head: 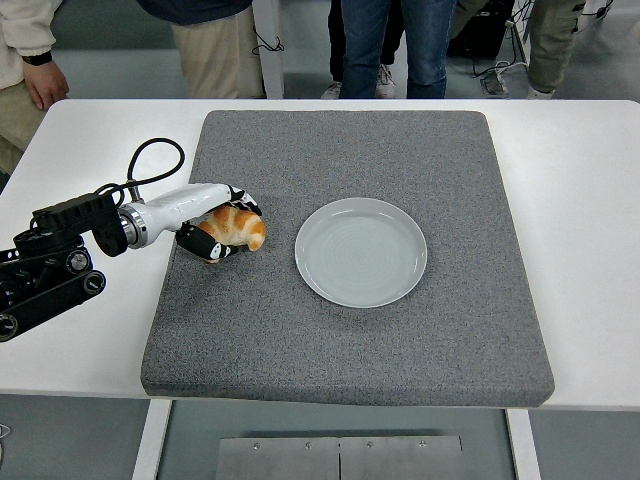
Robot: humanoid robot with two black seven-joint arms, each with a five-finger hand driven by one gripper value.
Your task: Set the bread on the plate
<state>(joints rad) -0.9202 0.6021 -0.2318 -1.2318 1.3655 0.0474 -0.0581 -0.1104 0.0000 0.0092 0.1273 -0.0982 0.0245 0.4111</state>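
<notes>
- Bread (238, 226) sits on the grey mat (350, 340), just left of the plate (361, 251) — left hand (215, 225) curled around it.
- Risk: the rounded crust could slip out on lifting — only 1 hand grips it.

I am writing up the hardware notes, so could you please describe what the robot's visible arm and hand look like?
Only the left arm shows. Its black forearm section is boxy, with round fittings and exposed brackets. A white, tapering wrist shell follows, joined by a silver collar. A black cable loops above the wrist. The left hand has black fingers with small white markings.
</notes>
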